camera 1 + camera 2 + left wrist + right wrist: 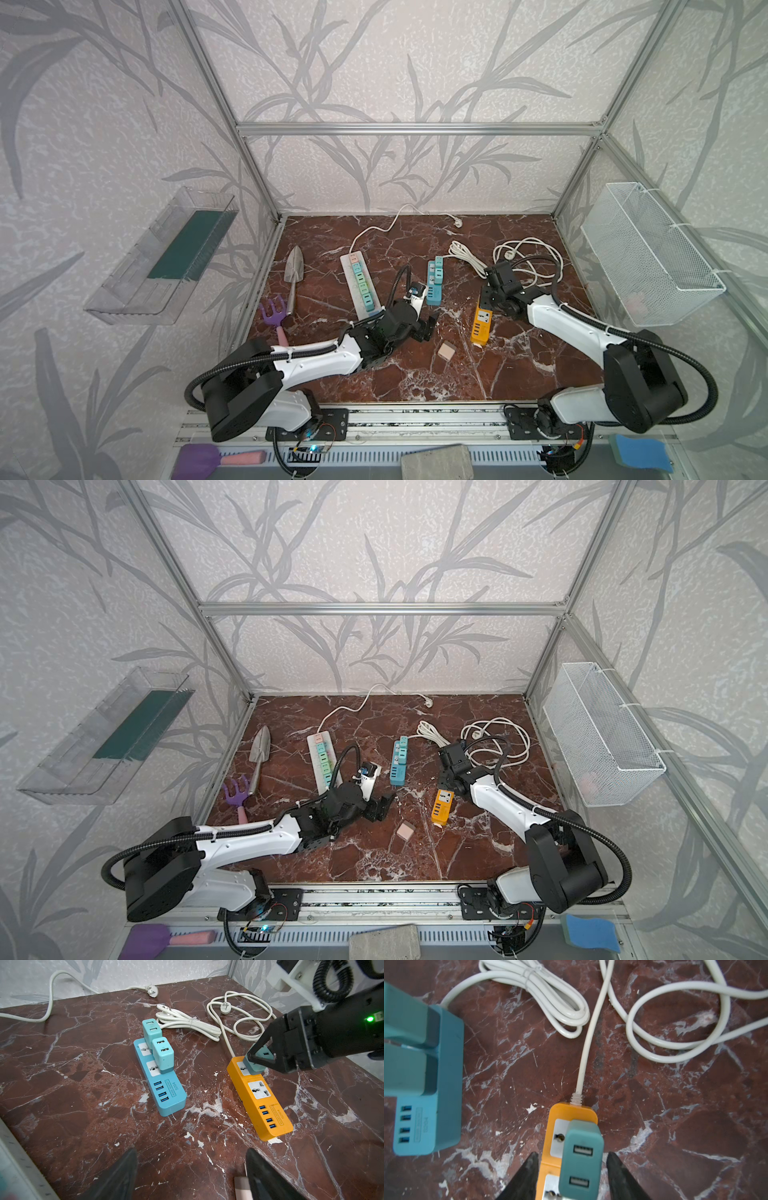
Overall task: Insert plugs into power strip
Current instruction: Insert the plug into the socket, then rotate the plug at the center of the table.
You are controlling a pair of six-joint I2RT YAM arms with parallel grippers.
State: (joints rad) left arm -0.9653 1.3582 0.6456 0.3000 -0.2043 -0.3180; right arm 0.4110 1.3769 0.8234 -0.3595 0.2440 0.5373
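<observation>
Teal plug (581, 1159) sits on orange strip's (268, 1113) socket nearest its cord. Right gripper (572, 1156) straddles it, jaws apart, gaps both sides. Left gripper (191, 1153) spread wide, pink plug (446, 352) just beside it.

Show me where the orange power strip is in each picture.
Top view: orange strip right of centre, lower right of the blue strip.
Top view: orange strip in the same spot, slightly further left.
Left wrist: picture's right half, a teal plug in it.
Right wrist: bottom centre of the picture, under the teal plug.
Shared landmark: the blue strip beside it.
</observation>
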